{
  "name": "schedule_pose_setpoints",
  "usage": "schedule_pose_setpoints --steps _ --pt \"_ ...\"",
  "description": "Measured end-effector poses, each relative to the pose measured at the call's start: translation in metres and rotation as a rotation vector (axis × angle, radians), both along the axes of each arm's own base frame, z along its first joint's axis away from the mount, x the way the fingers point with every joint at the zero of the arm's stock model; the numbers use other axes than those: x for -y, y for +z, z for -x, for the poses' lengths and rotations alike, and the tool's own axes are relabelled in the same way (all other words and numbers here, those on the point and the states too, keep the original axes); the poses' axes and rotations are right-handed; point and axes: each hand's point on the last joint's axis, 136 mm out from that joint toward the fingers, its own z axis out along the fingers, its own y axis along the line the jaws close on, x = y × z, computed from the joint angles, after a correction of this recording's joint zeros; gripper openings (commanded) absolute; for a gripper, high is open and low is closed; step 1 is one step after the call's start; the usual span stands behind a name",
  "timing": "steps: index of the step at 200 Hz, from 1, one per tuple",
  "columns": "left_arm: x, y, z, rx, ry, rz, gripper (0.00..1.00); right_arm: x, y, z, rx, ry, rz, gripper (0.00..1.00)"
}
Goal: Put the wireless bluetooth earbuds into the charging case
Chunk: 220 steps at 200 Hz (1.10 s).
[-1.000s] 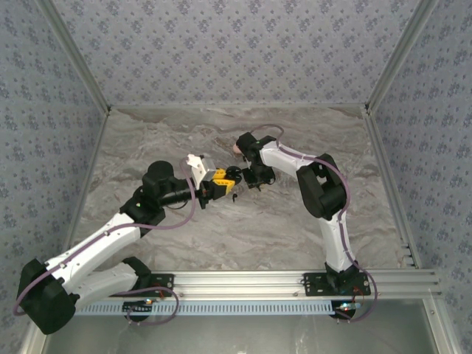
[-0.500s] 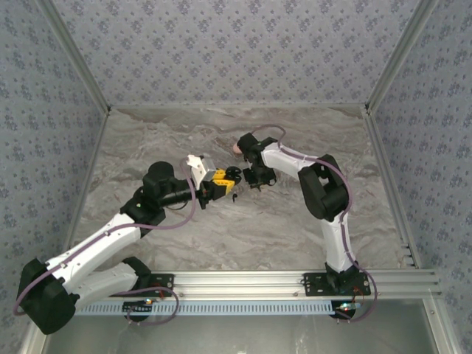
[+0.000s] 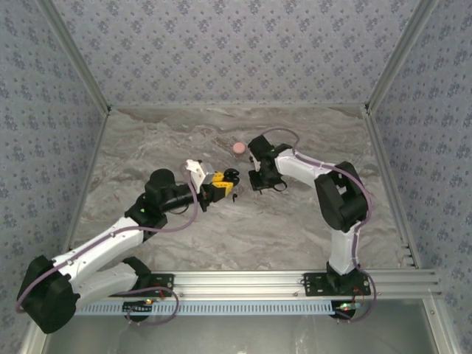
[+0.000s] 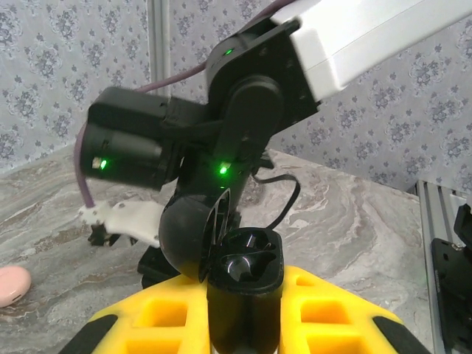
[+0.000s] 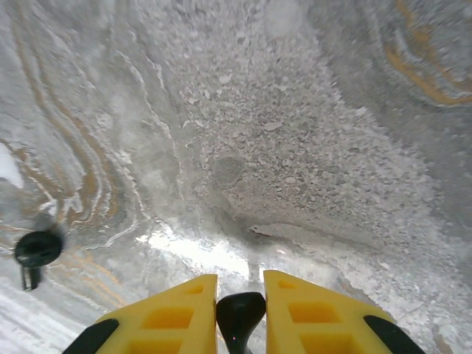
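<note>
Yellow fingers (image 4: pixel 169 321) of the left end effector (image 4: pixel 247 328) are clamped on the black charging case (image 4: pixel 247 276), one on each flank. The case stands upright between them. Its lid (image 4: pixel 193 240) is swung open to the left, and the two hollow wells inside face up. Just ahead of this end effector stands the right arm (image 4: pixel 243 110), close to the case. Off to its left, well apart, a small pink rounded object (image 4: pixel 11 286) lies on the marbled counter (image 4: pixel 346 214).

The right end effector (image 5: pixel 240 291) points down at the counter, its yellow fingers drawn close together on a small black piece (image 5: pixel 240 316). That piece is probably one of the earbuds, though only its rounded end shows between the pads. Left of these fingers and a little ahead, a second earbud (image 5: pixel 35 251) lies loose on the counter, a black round head with a short stem.

From above, the two end effectors sit near each other at mid-counter, the right one just to the right of the held case.
</note>
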Motion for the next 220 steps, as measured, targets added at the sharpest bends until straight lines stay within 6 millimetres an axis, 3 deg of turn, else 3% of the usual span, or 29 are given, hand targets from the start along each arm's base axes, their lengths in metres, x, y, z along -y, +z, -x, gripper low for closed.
schedule_pose_setpoints --steps 48,107,220 --pt "-0.002 -0.007 -0.002 0.008 0.021 0.018 0.17 -0.006 0.037 -0.002 0.101 -0.007 -0.133 0.19" --pt "-0.006 -0.015 -0.005 0.011 0.049 0.023 0.17 -0.012 0.101 -0.005 0.24 -0.006 -0.29 0.19" --pt "-0.009 -0.009 -0.011 0.039 0.088 0.053 0.16 -0.022 0.193 0.011 0.381 0.023 -0.529 0.2"
